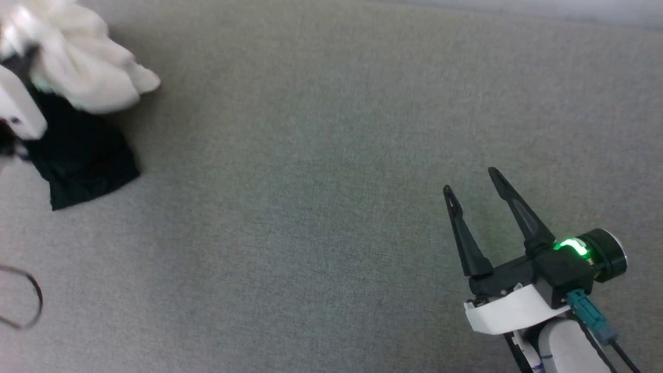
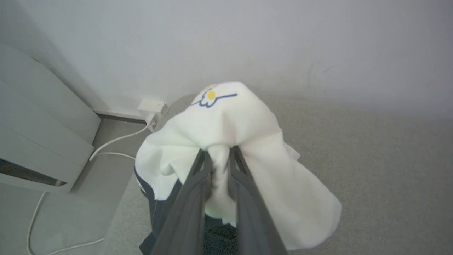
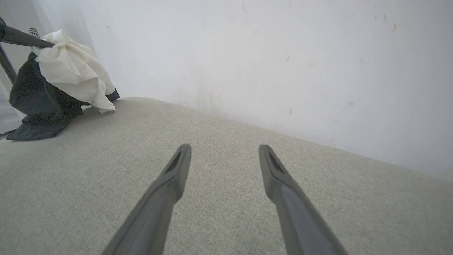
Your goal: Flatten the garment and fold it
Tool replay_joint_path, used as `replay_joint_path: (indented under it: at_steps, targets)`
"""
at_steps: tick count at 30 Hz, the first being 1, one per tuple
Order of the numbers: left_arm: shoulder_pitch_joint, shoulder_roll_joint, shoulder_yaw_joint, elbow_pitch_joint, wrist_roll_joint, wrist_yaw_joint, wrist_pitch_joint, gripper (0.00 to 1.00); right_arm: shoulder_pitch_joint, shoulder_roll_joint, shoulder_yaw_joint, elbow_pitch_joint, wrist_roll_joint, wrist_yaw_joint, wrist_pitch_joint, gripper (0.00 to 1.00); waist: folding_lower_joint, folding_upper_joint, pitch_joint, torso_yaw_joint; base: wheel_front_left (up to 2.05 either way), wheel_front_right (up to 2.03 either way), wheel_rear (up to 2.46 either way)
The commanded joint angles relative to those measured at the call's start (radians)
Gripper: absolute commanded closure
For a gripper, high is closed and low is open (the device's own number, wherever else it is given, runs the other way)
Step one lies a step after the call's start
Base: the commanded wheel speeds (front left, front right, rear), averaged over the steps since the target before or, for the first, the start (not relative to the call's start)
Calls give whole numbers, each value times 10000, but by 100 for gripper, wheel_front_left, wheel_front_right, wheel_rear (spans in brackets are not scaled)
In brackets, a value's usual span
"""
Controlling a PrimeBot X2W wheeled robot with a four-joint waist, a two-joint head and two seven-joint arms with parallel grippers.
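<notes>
The garment (image 1: pixel 88 83) is bunched at the far left of the grey fabric surface (image 1: pixel 321 207), cream-white cloth on top and a black part (image 1: pixel 83 155) hanging below it. In the left wrist view my left gripper (image 2: pixel 219 153) is shut on a fold of the cream cloth (image 2: pixel 254 127), with the blue-line print and yellow spot (image 2: pixel 211 95) just beyond the fingertips. Its white housing (image 1: pixel 18 106) sits against the bundle. My right gripper (image 1: pixel 470 180) is open and holds nothing at the lower right, far from the garment (image 3: pixel 67 71). Its fingers (image 3: pixel 177 170) point across bare fabric.
A white wall (image 3: pixel 265 53) runs along the far edge of the surface. Left of the surface, the floor holds a white cable and plug block (image 2: pixel 152 106) beside a grey cabinet (image 2: pixel 39 141). A dark cable loop (image 1: pixel 33 290) shows at the lower left.
</notes>
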Motion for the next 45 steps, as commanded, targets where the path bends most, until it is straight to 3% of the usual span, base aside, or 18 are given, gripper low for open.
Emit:
replay_joint_path:
  at_steps: [1,7,12,20,30,34,40,41,42,45]
  targets:
    - [-358,112,64,-123,325,-12,-820,100,74,-2,-56,48,123,-19,-47,0,0,0,-968,-97,0,0,0]
    - [-894,-49,-156,-596,1384,24,-3272,100,332,-1,-222,223,471,-19,-47,0,0,0,-2089,-311,0,0,0]
    - [-1237,-231,-458,-1692,1937,30,-4098,100,522,-1,-195,288,794,-19,-47,0,0,0,-2840,-684,0,0,0]
    - [-1447,-897,-1079,-4046,2179,81,-3932,100,692,-1,-529,350,1003,-19,-47,0,0,0,-3329,-1661,0,0,0]
    - [-94,-2573,-2298,-6162,2022,606,-3699,100,617,-1,-1777,323,1371,-19,-47,0,0,0,-3115,-3077,0,0,0]
    - [1469,-3213,-3649,-6028,2177,651,-3463,100,551,-1,-2178,393,1513,-19,-47,0,0,0,-2872,-3373,0,0,0]
    - [3828,-4094,-5799,-4493,1956,394,-2562,100,490,-1,-2266,613,1577,-19,-47,0,0,0,-2605,-3476,0,0,0]
    - [4095,-4205,-6028,-4230,1905,367,-2444,63,478,-1,-2247,659,1579,-19,-47,0,0,0,-2586,-3460,0,0,0]
    - [4276,-4311,-6202,-4029,1910,349,-2424,0,475,-1,-2222,704,1580,-19,-47,0,0,0,-2576,-3422,0,0,0]
    - [4602,-4610,-6344,-3669,1847,360,-2672,0,492,-1,-2206,799,1558,-19,-47,0,0,0,-2634,-3218,0,0,0]
